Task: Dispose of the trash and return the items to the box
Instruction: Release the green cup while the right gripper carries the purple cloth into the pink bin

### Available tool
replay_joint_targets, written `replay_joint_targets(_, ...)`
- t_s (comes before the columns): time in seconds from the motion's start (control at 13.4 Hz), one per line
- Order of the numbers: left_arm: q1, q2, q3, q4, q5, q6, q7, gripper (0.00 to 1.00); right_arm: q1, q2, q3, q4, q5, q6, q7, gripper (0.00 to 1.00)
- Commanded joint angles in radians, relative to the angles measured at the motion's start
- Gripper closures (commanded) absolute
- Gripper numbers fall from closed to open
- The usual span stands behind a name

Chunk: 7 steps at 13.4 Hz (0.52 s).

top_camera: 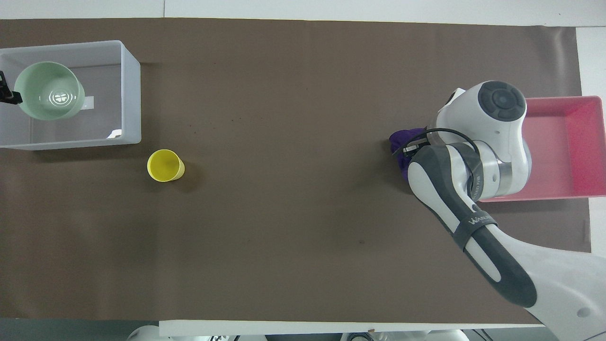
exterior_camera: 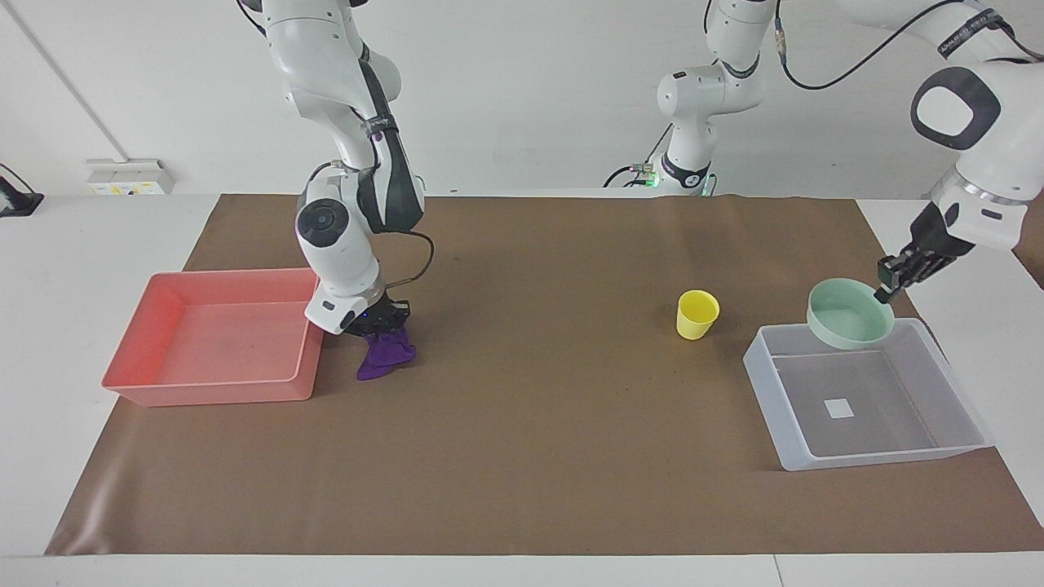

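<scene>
facing view: purple rag [exterior_camera: 385, 353] hangs limp from the right gripper [exterior_camera: 377, 320], its lowest fold at or just off the brown mat [exterior_camera: 522, 456], right beside the pink tray [exterior_camera: 214, 336]. looks soft and light, no shape of its own; pinched at the top bunch, it droops and could snag on the tray wall unless lifted clear. mint-green bowl [exterior_camera: 850, 313] rides in the air, tilted, over the robots' end of the grey-white box [exterior_camera: 864, 393], clamped by its rim in the left gripper [exterior_camera: 887, 289]. judged rigid, light, smooth plastic; a rim pinch lets it swing or slip, so a low release seems wise. yellow cup [exterior_camera: 697, 314] stands upright on the mat near the box, untouched; thin wall, rim grip likely best.
</scene>
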Motion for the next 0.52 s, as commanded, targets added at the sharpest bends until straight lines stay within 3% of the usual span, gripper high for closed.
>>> replay_joint_targets(0.0,0.027,0.169,-0.001,0.071,-0.008,0.117,-0.013,1.0,-0.039,-0.032,0.003,0.151,0.009,-0.198,-0.012,0.98)
replay_joint_targets(0.15,0.03,0.214,-0.001,0.033,-0.009,0.174,-0.014,1.0,-0.056,-0.039,-0.002,0.274,0.009,-0.346,-0.012,0.98)
replay_joint_targets(0.3,0.033,0.228,0.001,-0.033,-0.005,0.228,-0.008,1.0,-0.088,-0.072,-0.004,0.306,-0.008,-0.385,-0.009,0.98)
replay_joint_targets(0.37,0.034,0.219,0.001,-0.074,0.001,0.272,0.0,0.74,-0.132,-0.075,-0.005,0.305,-0.02,-0.385,-0.01,0.98)
replay_joint_targets(0.45,0.033,0.214,0.002,-0.067,0.002,0.27,-0.003,0.03,-0.19,-0.076,-0.005,0.3,-0.026,-0.386,-0.015,0.97)
